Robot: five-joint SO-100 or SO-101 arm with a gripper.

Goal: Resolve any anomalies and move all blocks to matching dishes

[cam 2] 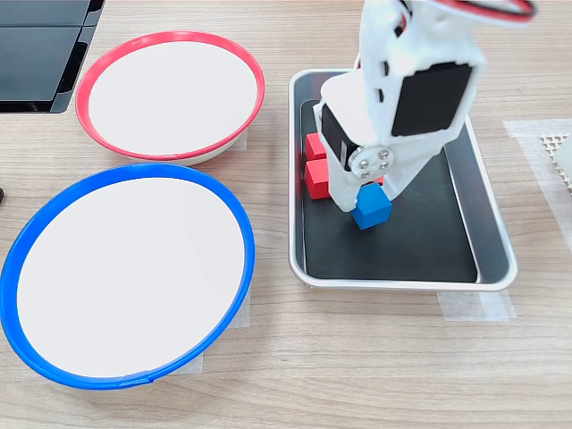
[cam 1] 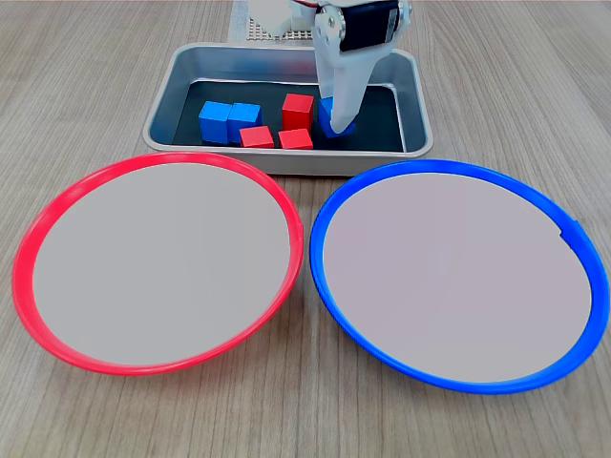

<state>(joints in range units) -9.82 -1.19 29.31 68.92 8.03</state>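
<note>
jaws gripping blue block, tray centre

Your white arm reached steeply down, its hand pointed at the floor below, fingers clamped together.

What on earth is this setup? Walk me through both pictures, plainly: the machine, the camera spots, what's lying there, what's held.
It is one small white robot arm ending in a gripper. The first exterior view looks across the two dishes toward the arm; the second exterior view looks down from the side. On a wooden table lie a red-rimmed dish, a blue-rimmed dish and a metal tray. Both dishes are empty. The tray holds red and blue blocks. The gripper is closed on one blue block.
</note>
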